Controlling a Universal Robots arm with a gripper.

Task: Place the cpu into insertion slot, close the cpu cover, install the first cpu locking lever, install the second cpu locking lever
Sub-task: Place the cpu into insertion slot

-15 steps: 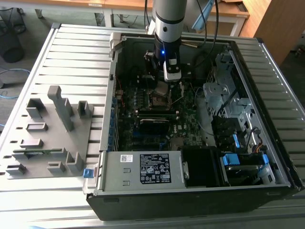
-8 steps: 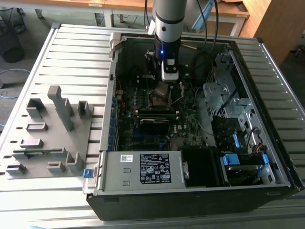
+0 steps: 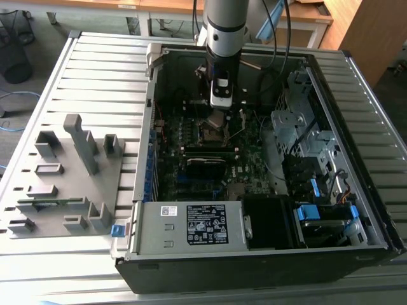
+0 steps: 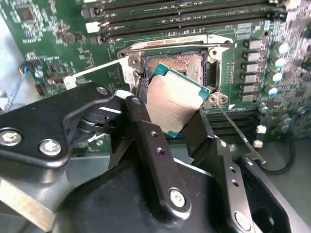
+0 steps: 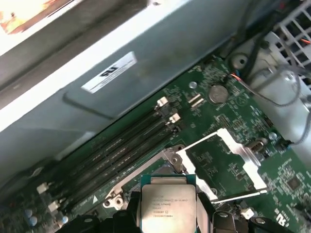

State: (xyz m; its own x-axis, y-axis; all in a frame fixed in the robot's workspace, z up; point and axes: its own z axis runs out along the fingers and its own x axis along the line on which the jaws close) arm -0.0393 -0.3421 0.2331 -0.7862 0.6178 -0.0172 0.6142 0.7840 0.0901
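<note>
CPU [image 4: 176, 99] is in the gripper [image 4: 172, 119]. Two black fingers [image 4: 146, 133] clamp it by opposite edges, with the jaws closed down to chip width. It's held just above the slot [image 4: 187, 63], overlapping one edge and not seated.

Second wrist view:
- The slot is bare and its gold contact field is exposed inside the black rim.
- The chip sits skewed relative to the slot.
- Two thin levers [image 4: 97, 70] are swung out to either side of the slot.

First wrist view:
- It looks from the other side. The cover [image 5: 241, 150] is flipped open and lies back past the slot, with green board [image 5: 228, 111] showing through its window.
- Long black memory slots [image 5: 121, 150] run beside the socket.
- There's a coin cell [image 5: 217, 93] further out, then the grey case wall with a white label [image 5: 109, 73].

CPU look: a dull silver lid with faint print, on a green substrate that shows as a thin edge around it.

Exterior view:
- The arm [image 3: 226, 25] comes straight down into the open case [image 3: 254, 273], with the gripper low over the middle of the board.
- A silver power supply [image 3: 191, 222] sits at the near edge, and the drive cage [image 3: 299, 121] with blue clips [image 3: 308, 213] is on the exterior view's right.
- The case lies on a slatted metal table [image 3: 95, 70].
- A grey fixture tray [image 3: 63, 171] with upright blocks sits on the exterior view's left, apart from the case.
- Room: a wooden desk [image 3: 172, 6] is behind, with a wire bin [image 3: 13, 51] and a blue cable [image 3: 9, 95] on the floor at far left.
</note>
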